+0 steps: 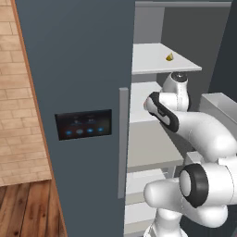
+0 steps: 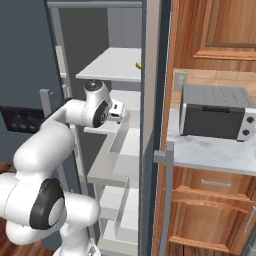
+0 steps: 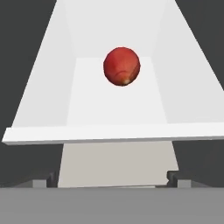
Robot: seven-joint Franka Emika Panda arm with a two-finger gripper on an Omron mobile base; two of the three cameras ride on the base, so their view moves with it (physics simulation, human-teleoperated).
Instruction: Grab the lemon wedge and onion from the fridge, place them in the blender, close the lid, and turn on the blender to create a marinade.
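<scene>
- Toaster oven [image 2: 216, 112]: grey top, dark glass front, black knobs at its right edge; sits on a pale marble-look counter [image 2: 200, 155] right of the open fridge.
- Wall outlet [image 2: 180, 81]: just left of the oven, on the tan backsplash.
- Wooden upper cabinet [image 2: 220, 30] above the counter; wooden lower cabinets [image 2: 210, 210] below it, one with a silver bar handle at far right.
- Brick wall [image 1: 16, 92]: light tan, at the far left of the left base view.
- Wood plank floor [image 1: 28, 208]: reddish-brown, below the brick; possibly a darker strip where the two meet, hard to tell.
</scene>
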